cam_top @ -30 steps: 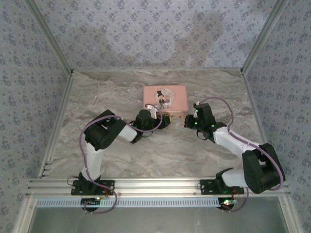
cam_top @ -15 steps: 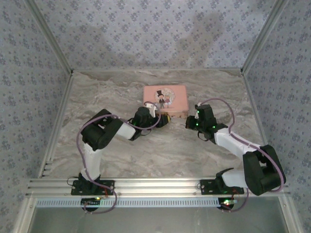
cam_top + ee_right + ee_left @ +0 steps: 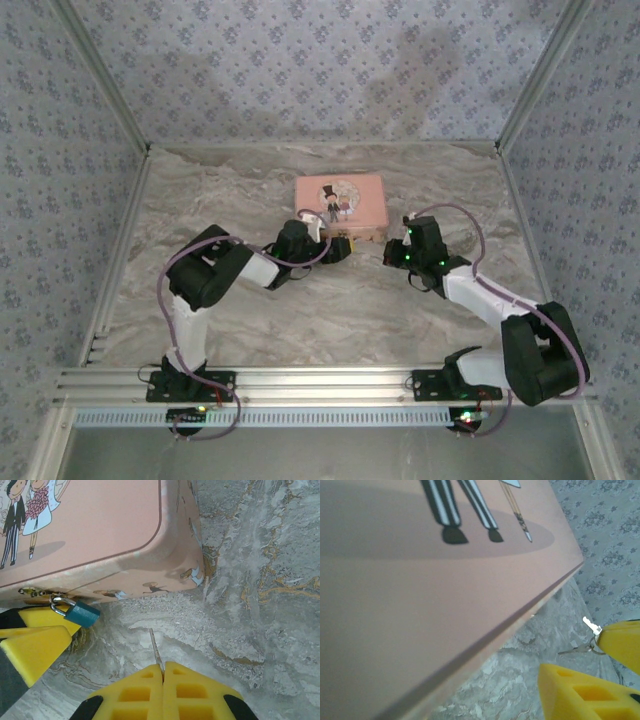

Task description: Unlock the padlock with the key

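Small teal-grey metal padlock hangs from the clasp on the front edge of the pink rectangular box w/ cartoon couple on the lid, body tilted down to the right. R hand is pinched tight on the thin silvery metal key; blade points at the box wall, right of the padlock, not touching. L hand sits just beside the padlock w/ yellow fingers slightly parted, nothing btwn them. Grey marbled worktop beneath.
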`<action>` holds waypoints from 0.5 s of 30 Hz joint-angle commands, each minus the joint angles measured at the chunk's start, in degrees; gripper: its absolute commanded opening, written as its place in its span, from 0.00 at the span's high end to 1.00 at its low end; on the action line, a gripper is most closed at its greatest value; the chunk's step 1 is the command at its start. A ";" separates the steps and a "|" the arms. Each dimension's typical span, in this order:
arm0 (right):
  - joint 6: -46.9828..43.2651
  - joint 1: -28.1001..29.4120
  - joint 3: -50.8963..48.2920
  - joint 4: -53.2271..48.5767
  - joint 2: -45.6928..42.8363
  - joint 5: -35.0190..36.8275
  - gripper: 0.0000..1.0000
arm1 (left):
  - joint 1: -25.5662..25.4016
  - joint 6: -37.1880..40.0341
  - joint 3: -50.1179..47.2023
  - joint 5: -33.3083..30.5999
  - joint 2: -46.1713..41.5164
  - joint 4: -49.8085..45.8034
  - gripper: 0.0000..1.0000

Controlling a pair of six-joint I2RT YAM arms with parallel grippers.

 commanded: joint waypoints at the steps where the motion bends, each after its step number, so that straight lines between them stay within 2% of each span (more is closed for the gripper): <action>1: -0.27 -0.45 -0.67 -0.16 -1.43 0.06 1.00 | -0.81 -0.87 0.24 0.12 2.99 1.60 0.40; 8: -0.93 -1.26 0.17 -0.70 -0.44 0.52 1.00 | -2.13 -0.51 -0.43 -2.79 4.96 8.11 0.35; 15: -2.79 -5.84 4.21 -5.20 0.44 2.94 1.00 | -2.14 0.12 -0.87 -3.71 3.84 6.12 0.35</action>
